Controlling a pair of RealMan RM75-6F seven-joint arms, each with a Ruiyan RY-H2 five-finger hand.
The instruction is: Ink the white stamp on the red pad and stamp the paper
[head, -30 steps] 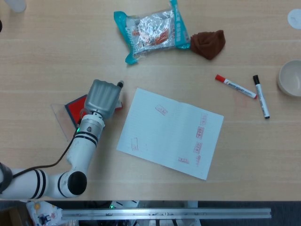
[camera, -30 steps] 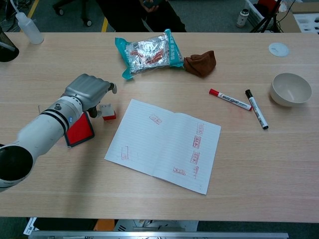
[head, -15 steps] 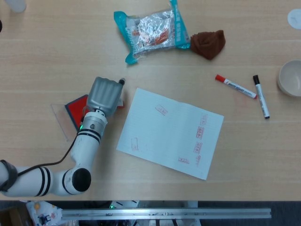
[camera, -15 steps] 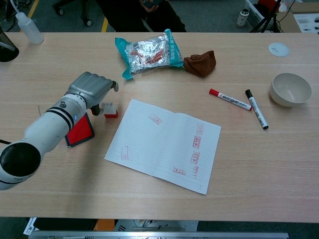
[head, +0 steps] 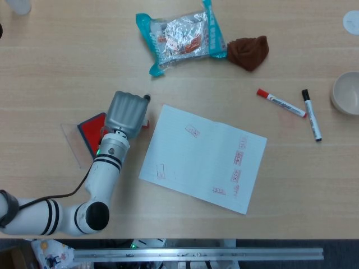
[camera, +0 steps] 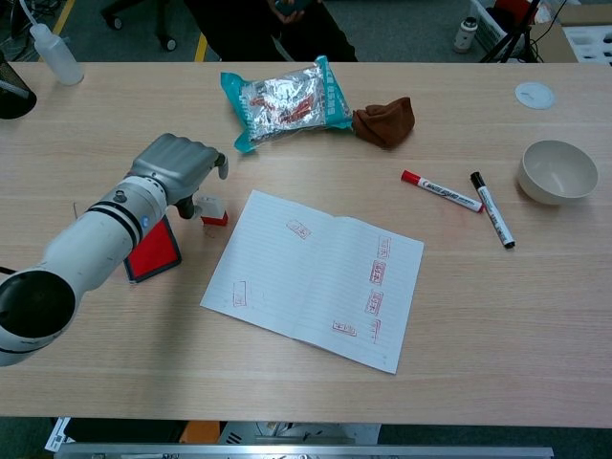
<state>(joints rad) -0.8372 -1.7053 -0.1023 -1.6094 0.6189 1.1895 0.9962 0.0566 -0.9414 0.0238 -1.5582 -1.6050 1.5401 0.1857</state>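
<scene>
Left robot hand (camera: 177,164), fingers curled over the white stamp (camera: 210,209) (grip unconfirmed). Red pad (camera: 151,251) just left; paper (camera: 316,277) right.

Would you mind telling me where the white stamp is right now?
In the chest view the white stamp sits at the left hand, between the red pad and the paper's upper-left corner.

Grey left hand (head: 126,112), white black-banded arm (camera: 91,244)
</scene>
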